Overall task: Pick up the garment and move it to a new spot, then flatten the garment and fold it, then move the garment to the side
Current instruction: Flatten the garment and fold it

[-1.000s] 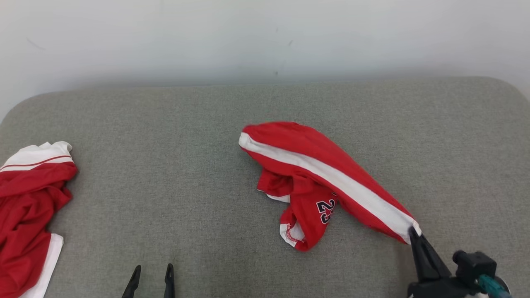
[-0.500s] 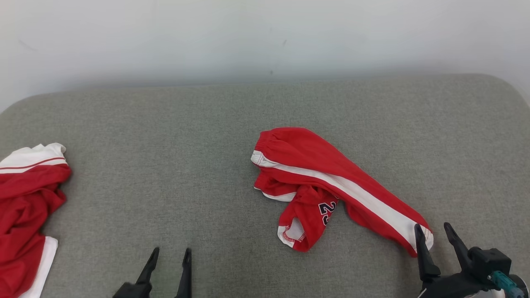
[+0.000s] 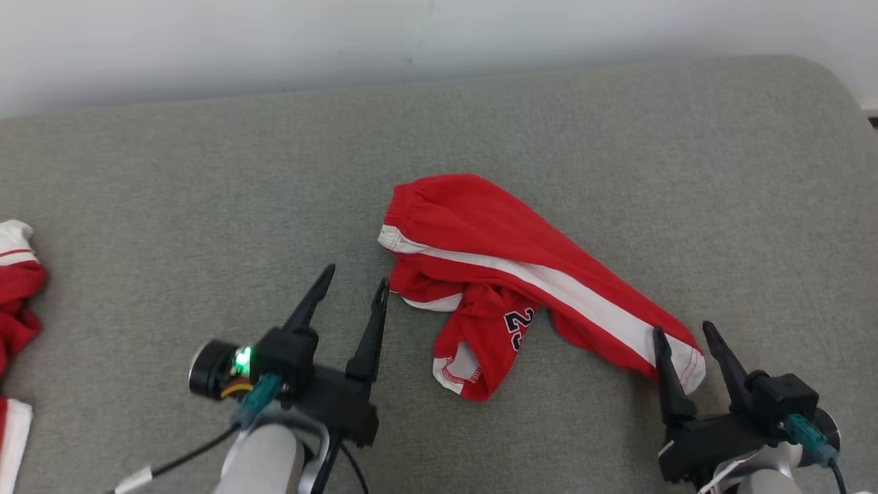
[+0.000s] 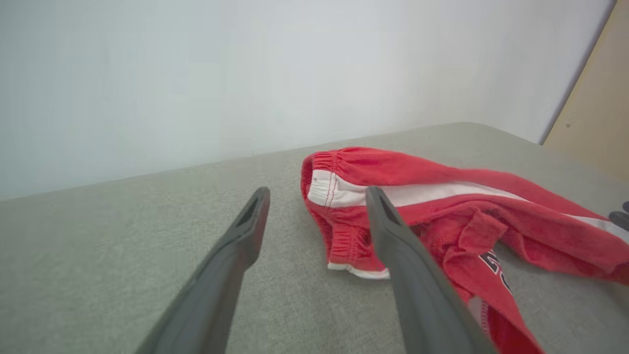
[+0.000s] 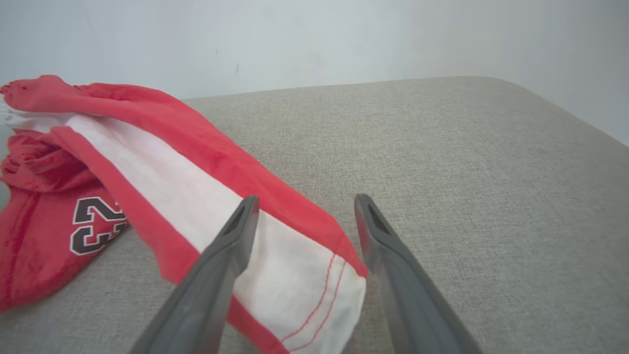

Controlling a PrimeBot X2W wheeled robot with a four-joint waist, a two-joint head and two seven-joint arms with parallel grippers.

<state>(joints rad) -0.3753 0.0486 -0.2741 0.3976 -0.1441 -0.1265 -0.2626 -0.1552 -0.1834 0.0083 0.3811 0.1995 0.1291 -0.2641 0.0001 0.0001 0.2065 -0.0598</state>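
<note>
The garment (image 3: 494, 240) is a pair of red shorts with a white side stripe and a dark number patch, lying crumpled in the middle of the grey cushion (image 3: 206, 171). My right gripper (image 3: 686, 331) is open at the lower right, its fingers straddling the white hem corner (image 5: 314, 290) without pinching it. My left gripper (image 3: 351, 274) is open just left of the elastic waistband (image 4: 327, 184), apart from the cloth. Part of the shorts is bunched under the top layer.
Another red and white garment (image 3: 17, 288) lies at the cushion's far left edge. A pale wall (image 3: 274, 41) runs behind the cushion. The cushion's rounded right corner (image 3: 823, 75) is at the far side. Bare fabric lies in front of and behind the shorts.
My right gripper opened and let the hem corner drop onto the cushion; the shorts settled flatter. My left arm advanced toward the waistband. The head camera tilted down and shifted.
</note>
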